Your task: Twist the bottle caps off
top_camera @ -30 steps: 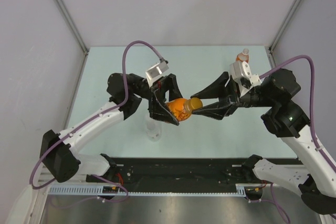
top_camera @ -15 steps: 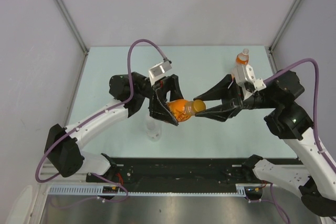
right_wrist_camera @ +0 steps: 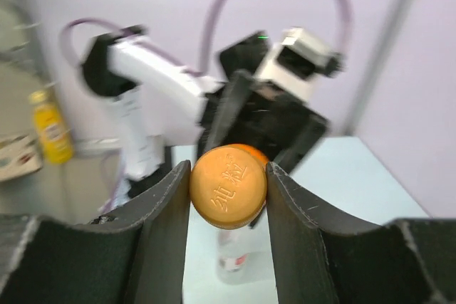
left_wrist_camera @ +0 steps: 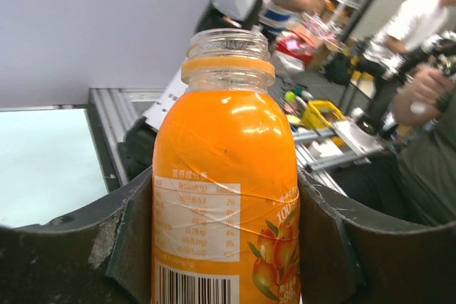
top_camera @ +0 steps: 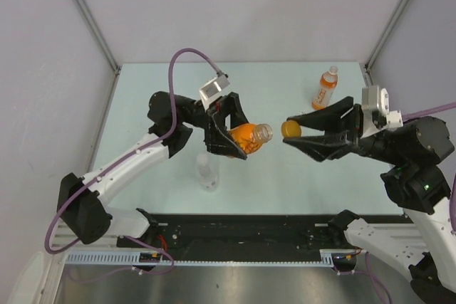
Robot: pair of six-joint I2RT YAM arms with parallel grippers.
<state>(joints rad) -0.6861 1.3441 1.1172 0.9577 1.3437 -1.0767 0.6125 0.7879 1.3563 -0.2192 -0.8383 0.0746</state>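
My left gripper is shut on the squat orange bottle, held tilted above the table with its open, capless neck pointing right. In the left wrist view the bottle fills the space between the fingers. My right gripper is shut on the orange cap, a short way right of the bottle's neck; the cap sits between the fingers in the right wrist view. The clear bottle stands below the left gripper. The taller orange bottle stands at the back right, white cap on.
The pale green table is bounded by grey walls on the left, back and right. A black rail runs along the near edge by the arm bases. People and clutter show beyond the table in the left wrist view.
My right gripper has pulled away to the right with the orange cap, which came off the squat bottle. The left gripper has kept its hold and shifted slightly at the same height.
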